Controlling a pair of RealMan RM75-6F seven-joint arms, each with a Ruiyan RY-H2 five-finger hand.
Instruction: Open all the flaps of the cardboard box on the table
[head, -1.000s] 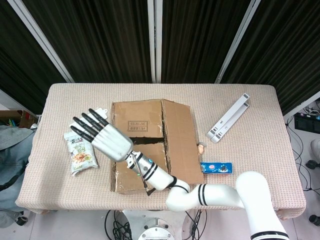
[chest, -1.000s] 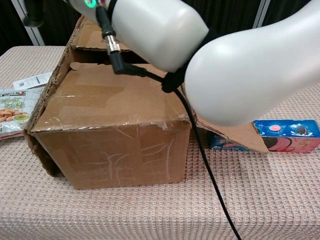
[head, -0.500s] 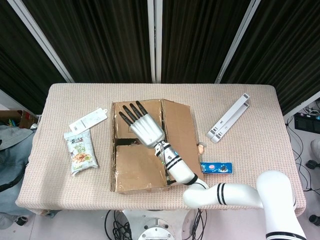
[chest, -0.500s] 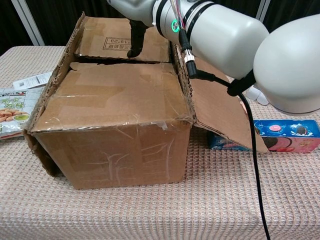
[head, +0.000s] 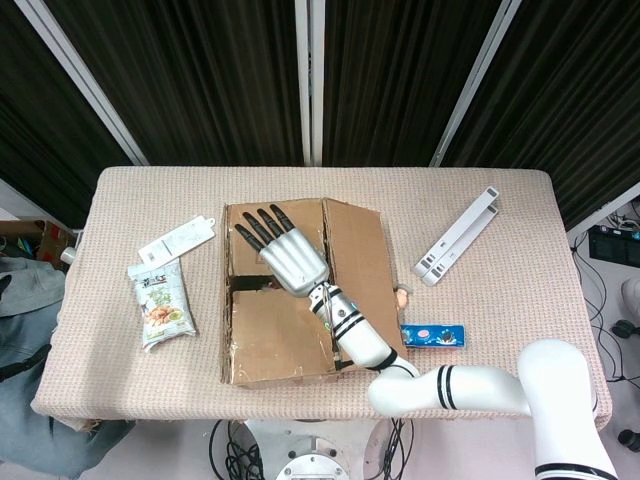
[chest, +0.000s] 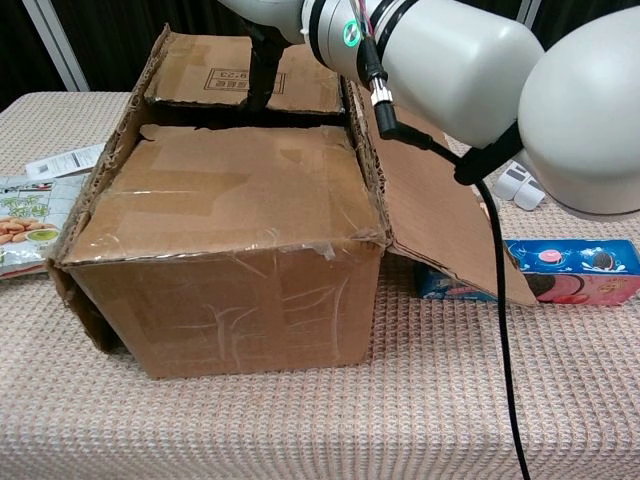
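Observation:
The cardboard box (head: 290, 300) stands mid-table. Its right flap (head: 358, 270) is folded out and slopes down to the right, also seen in the chest view (chest: 440, 220). The near flap (chest: 230, 190) lies flat over the top. The far flap (head: 270, 232) lies nearly flat, with a dark gap between it and the near flap. My right hand (head: 285, 255) hovers over the far flap with its fingers spread and straight, holding nothing. In the chest view its dark fingers (chest: 262, 75) point down at that gap. My left hand shows in neither view.
A snack bag (head: 160, 305) and a white tag (head: 177, 238) lie left of the box. A blue biscuit box (head: 432, 335) sits under the right flap's edge. A long white object (head: 458, 236) lies at the back right. My right forearm (chest: 440, 55) crosses above the box.
My right hand swung from over the snack bag at the box's left side to over the far flap. In the last half second it shifted only slightly left.

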